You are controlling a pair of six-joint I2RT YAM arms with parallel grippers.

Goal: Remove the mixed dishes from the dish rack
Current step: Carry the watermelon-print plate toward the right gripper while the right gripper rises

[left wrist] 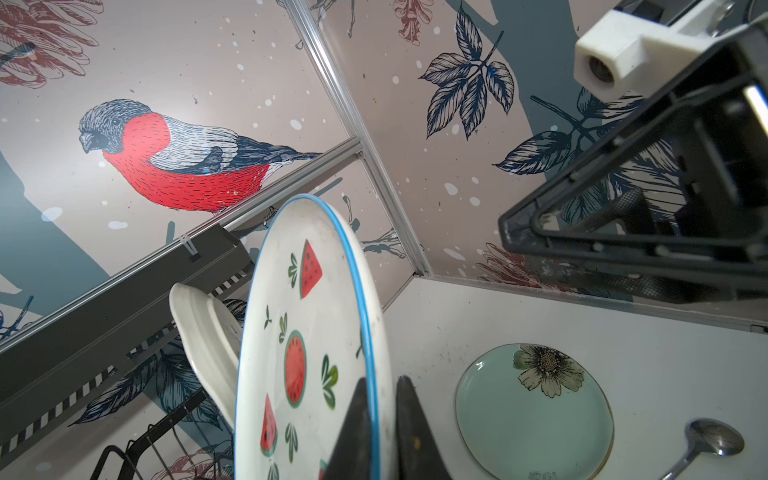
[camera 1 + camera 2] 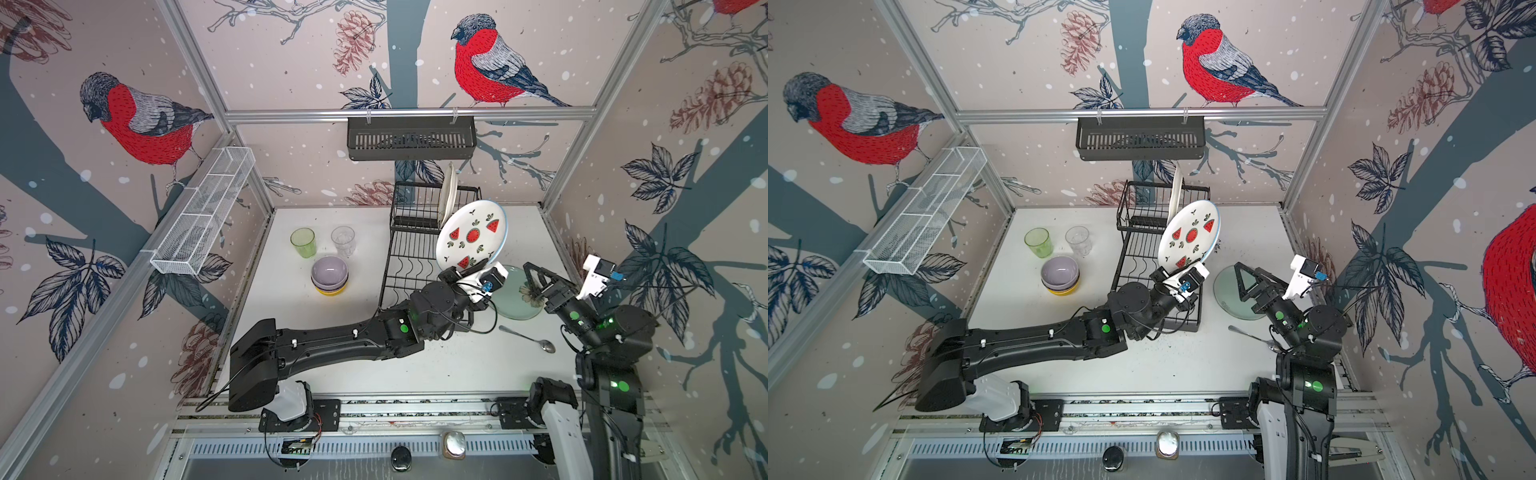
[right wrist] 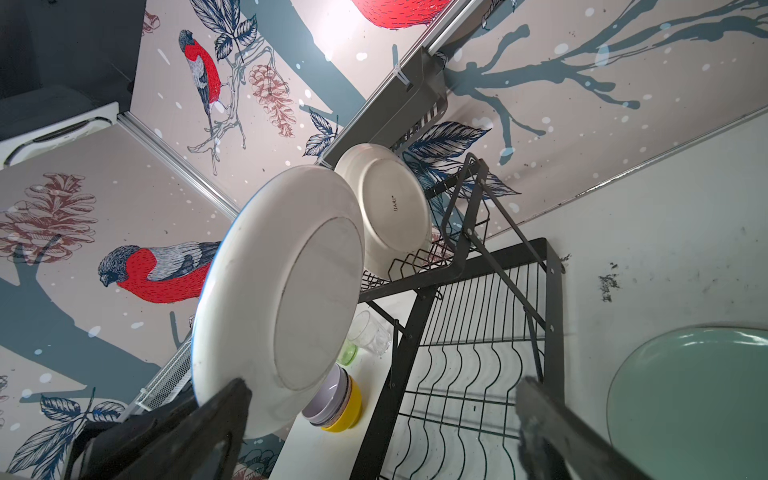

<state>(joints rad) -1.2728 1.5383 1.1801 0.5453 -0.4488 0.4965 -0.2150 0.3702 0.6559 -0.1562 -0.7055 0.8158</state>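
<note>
- holding the watermelon-patterned plate [image 2: 471, 235] by its lower rim, the left gripper [image 2: 456, 275] was pinched tight on the blue edge. the plate stood nearly on edge and appeared lifted clear of the dish rack [image 2: 409, 257], over its near right corner.
- right gripper [image 2: 536, 280] was spread wide and empty, hovering over the pale green plate [image 2: 515, 299], which lay flat on the bench [image 2: 415, 361] just right of the rack.
- plain white plate [image 2: 448, 195] stood in the raised tier, the only dish left in the rack. stacked bowls [image 2: 329, 274], green glass [image 2: 303, 242] and clear glass [image 2: 343, 240] sat on the bench to the left.
- step judged: handing the patterned plate to the right gripper.
- to do it well: move it slowly, since a narrow rim pinch could let it swing.
- keep the right gripper open and ready for the rim, and keep off the spoon [image 2: 530, 337].
- bring the rim between the right gripper's fingers, and release only once the right gripper holds it.
</note>
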